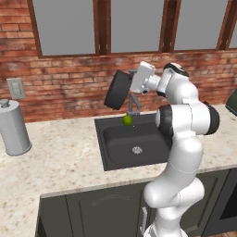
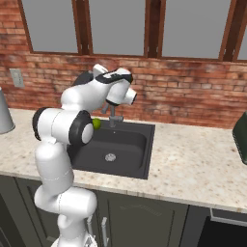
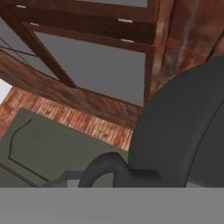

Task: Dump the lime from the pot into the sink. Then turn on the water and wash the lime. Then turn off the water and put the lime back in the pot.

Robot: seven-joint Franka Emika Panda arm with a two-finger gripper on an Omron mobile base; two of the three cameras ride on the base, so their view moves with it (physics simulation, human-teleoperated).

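Observation:
The dark pot [image 1: 117,90] hangs tipped on its side above the back of the black sink [image 1: 115,152], mouth turned down and right. My gripper [image 1: 131,82] is shut on its handle at the rim. In the hand view the pot [image 3: 183,127] looms at the right with its looped handle [image 3: 103,168] low in the middle. The green lime [image 1: 127,120] is just under the pot, over the sink's back edge by the faucet [image 1: 134,105]; whether it touches anything I cannot tell. From the right, the lime [image 2: 96,123] shows beside my arm, left of the faucet [image 2: 115,115] and above the sink [image 2: 140,164].
A tall grey metal canister [image 1: 14,127] stands on the counter far left, below a wall outlet [image 1: 15,88]. A dark object [image 2: 240,132] sits at the counter's right end. The brick wall and windows stand close behind the sink.

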